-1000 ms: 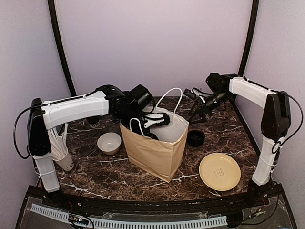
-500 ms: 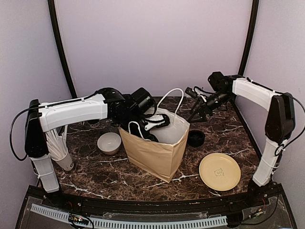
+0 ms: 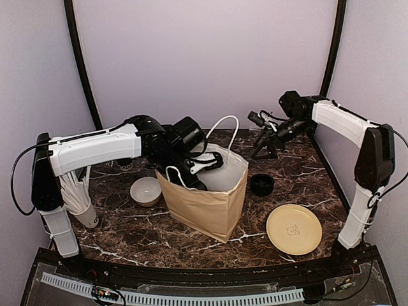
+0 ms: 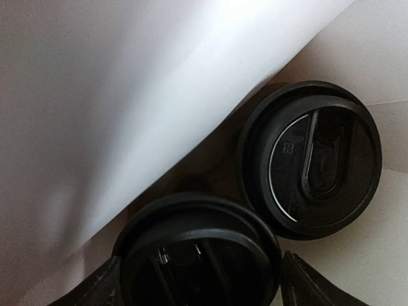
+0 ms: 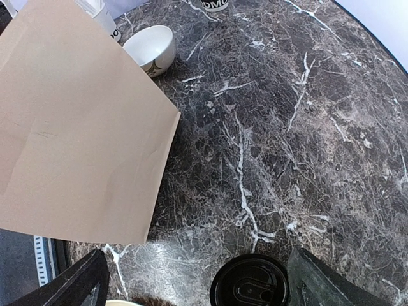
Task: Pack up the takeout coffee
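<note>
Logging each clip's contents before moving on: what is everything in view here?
brown paper bag with white handles: one, brown, open, mid-table
black paper cups with black plastic lids: two, black, side by side in the bag
stack of black plastic lids: one, black, right of the bag
white bowl: one, white, left of the bag
yellow plate: one, yellow, front right
cup holding white straws: one, white, far left
dark marble table: one, brown-black, underneath
left gripper: black, in the bag, fingers flanking one cup
right gripper: black, open, raised back right
</note>
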You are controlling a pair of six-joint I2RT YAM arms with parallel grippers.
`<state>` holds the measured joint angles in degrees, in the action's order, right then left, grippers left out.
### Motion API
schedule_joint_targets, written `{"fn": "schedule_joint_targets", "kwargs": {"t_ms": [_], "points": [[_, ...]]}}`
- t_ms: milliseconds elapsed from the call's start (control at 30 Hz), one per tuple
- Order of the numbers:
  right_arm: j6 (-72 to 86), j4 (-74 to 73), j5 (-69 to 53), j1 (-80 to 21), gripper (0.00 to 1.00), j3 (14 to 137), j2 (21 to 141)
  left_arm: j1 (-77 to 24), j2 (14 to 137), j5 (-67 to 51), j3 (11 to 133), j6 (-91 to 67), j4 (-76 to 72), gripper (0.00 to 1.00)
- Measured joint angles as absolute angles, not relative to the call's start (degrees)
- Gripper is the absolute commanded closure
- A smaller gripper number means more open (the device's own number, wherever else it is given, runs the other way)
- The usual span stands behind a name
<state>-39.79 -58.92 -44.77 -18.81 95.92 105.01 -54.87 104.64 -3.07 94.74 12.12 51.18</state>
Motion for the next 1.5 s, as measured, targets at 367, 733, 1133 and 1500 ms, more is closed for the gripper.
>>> {"fn": "schedule_joint_targets", "kwargs": {"t_ms": [367, 733, 1133, 1500], "points": [[-39.88, -60.38, -45.21, -18.81, 0.01, 96.84, 106.89, -54.26, 103.31, -5.08, 96.12, 10.85, 56.12, 0.02], [-40.01, -62.0, -45.25, -18.81, 0.01, 98.89, 107.9, -53.74, 100.27, -5.19, 101.69, 10.94, 55.59, 0.01], [-40.16, -63.59, -45.19, -18.81, 0.01, 99.74, 107.9, -53.15, 98.24, -5.39, 106.02, 11.79, 52.49, 0.01], [-39.92, -64.42, -44.58, -18.81, 0.02, 99.85, 106.48, -52.86, 93.19, -4.86, 106.17, 12.71, 50.83, 0.02]]}}
